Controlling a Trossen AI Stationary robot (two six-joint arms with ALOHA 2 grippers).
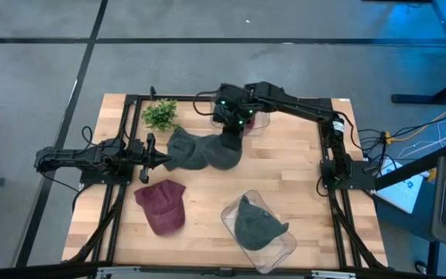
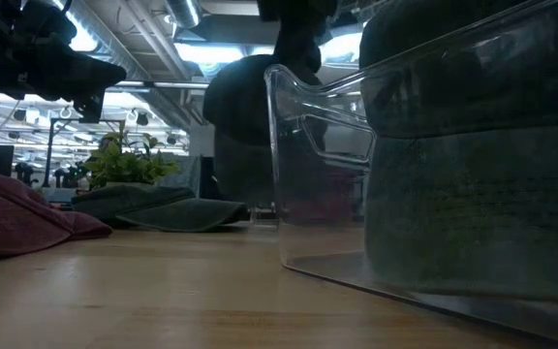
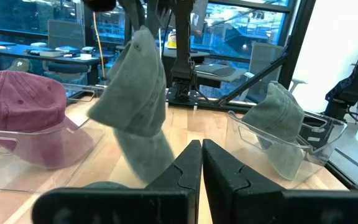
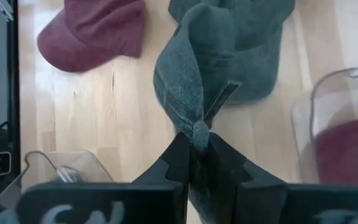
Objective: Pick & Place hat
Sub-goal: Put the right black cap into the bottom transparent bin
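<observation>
Hanging hat: a grey-green cap dangles from the right gripper, lifted off the wooden table; in the high view it shows as a dark grey cap near the table's middle, toward the far side
Right gripper: fingers pressed together on a bunched fold of the cap's fabric, close to its back strap; the arm reaches in from the right edge of the table toward the far centre
Second grey cap: lies flat on the table, just to the left of the lifted one and touching or overlapping it, I cannot tell which
Left gripper: fingers closed with nothing between them, raised above the table's left side, tips pointing at the grey caps and near the flat one; its wrist view shows the two dark fingers meeting
Maroon cap: rests on the bare wood at the front left, apart from the grey caps
Clear bin, front: a transparent plastic container at the front right holds another grey-green cap
Clear bin, far side: a second transparent container stands under the right arm's wrist, with something maroon inside
Potted plant: small green plant at the far left corner, well apart from the lifted cap
Low view: the front bin's wall fills the right, with the hanging cap to the left of it
</observation>
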